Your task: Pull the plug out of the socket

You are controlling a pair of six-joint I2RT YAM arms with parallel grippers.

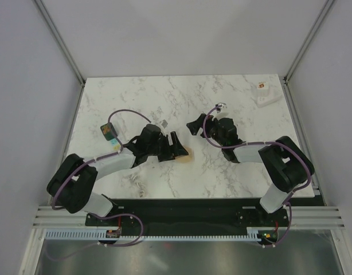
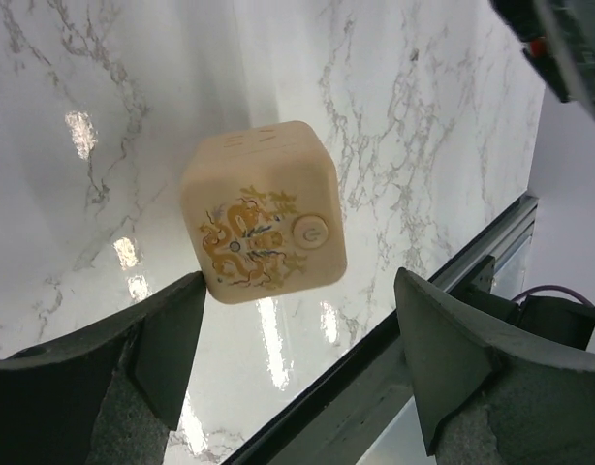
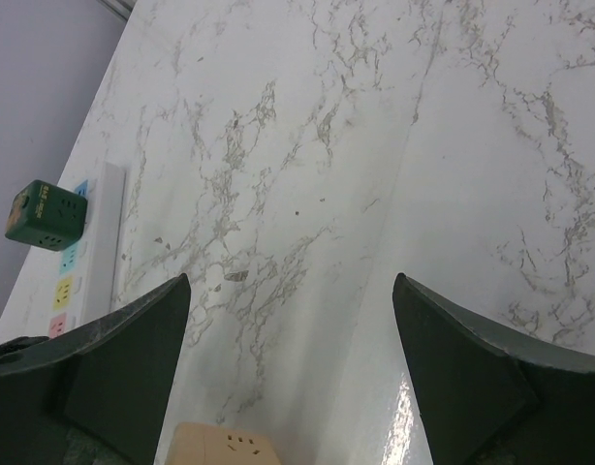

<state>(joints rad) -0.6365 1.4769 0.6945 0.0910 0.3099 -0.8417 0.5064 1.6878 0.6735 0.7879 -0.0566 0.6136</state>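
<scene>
2 left fingers point(image 2: 162, 339) apart, plug point(image 2: 264, 213) between

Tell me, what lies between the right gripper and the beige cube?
Nothing but bare marble table lies between the right gripper and the beige cube. The top view shows this gap most clearly.

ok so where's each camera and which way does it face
top external: above and behind, looking down on the marble table; both arms show.
left wrist: down at the beige cube, the open left gripper flanking it.
right wrist: low across the table toward the green cube; right gripper shows.
shared: beige cube in all three.
</scene>
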